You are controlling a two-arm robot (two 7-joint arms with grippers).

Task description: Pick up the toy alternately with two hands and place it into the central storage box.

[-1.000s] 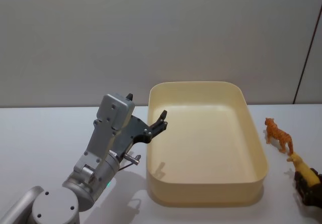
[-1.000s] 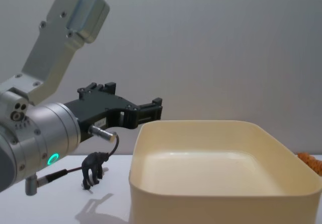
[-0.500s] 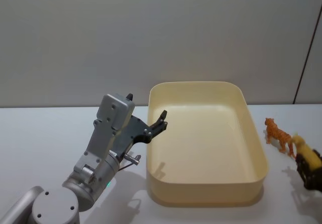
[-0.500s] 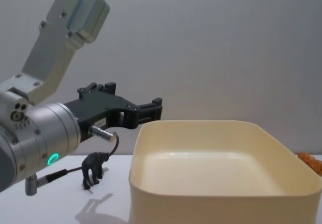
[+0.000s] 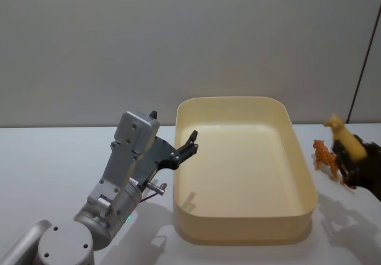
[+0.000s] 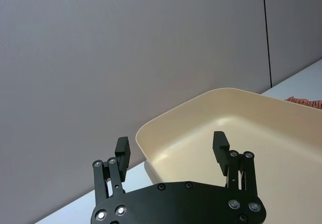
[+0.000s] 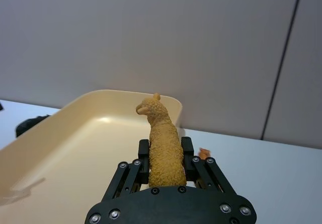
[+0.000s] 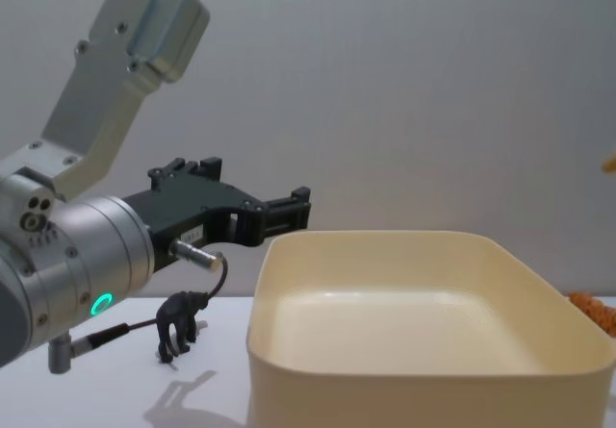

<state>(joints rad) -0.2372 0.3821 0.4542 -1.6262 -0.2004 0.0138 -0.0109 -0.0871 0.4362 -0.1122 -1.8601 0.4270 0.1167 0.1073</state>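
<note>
From where I stand, the right pincer [image 7: 165,154] is clamped on a yellow llama toy [image 7: 163,138], its two fingers pressed against the animal's flanks so that the head and neck stick up past them. The toy hangs in the air just off the right side of the cream box [image 5: 238,230], outside the rim and higher than it, just to the right of a little orange tiger [image 5: 327,158] that stands on the white surface [image 5: 53,158]. The box itself has nothing in it yet. The left pincer [image 5: 191,143] hovers at the box's left rim with its fingers spread wide and nothing between them; behind that arm, in the chest view, a small black ape [image 8: 180,323] stands on the surface waiting its turn. So the step in hand looks like the carry — the llama is lifted and gripped, but not yet over the box. The next move, as I judge it, calls for a sideways swing to the left until the toy is well inside the right wall, then a lowering toward the floor of the box and an opening of the fingers — taking care that the llama clears the rim and that the tiger nearby is not brushed on the way.
</note>
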